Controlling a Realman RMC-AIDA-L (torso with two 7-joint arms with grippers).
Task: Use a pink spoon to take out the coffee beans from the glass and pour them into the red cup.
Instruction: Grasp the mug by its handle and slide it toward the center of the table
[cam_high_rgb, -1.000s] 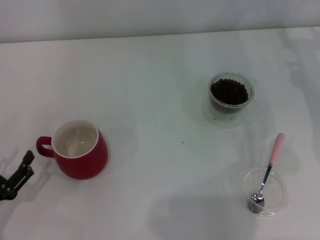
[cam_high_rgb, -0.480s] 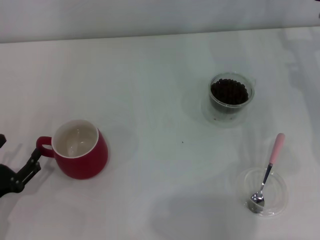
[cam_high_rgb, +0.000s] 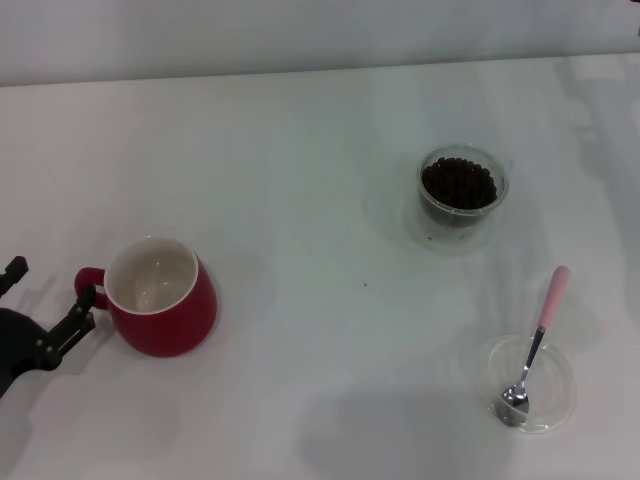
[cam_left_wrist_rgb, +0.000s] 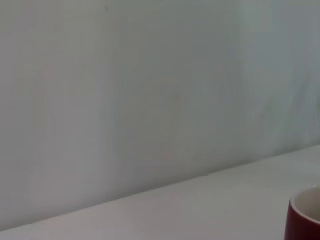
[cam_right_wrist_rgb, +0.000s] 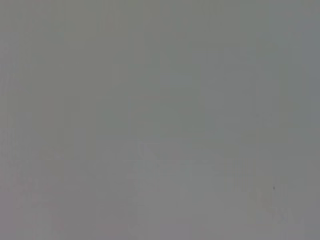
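The red cup (cam_high_rgb: 160, 297) stands empty at the front left of the white table (cam_high_rgb: 300, 200), its loop handle pointing left. My left gripper (cam_high_rgb: 48, 292) is open beside that handle, one finger (cam_high_rgb: 78, 318) close against it. An edge of the cup shows in the left wrist view (cam_left_wrist_rgb: 305, 217). The glass (cam_high_rgb: 462, 195) with the coffee beans (cam_high_rgb: 458, 184) stands at the back right. The pink spoon (cam_high_rgb: 538, 335) lies with its bowl in a shallow clear dish (cam_high_rgb: 527, 382) at the front right, handle pointing away. My right gripper is out of view.
A pale wall (cam_high_rgb: 300, 35) runs along the table's far edge. The right wrist view shows only a plain grey surface.
My left gripper has moved down and toward the cup's handle, and its fingers now stand wider apart. Cup, glass and spoon have not moved.
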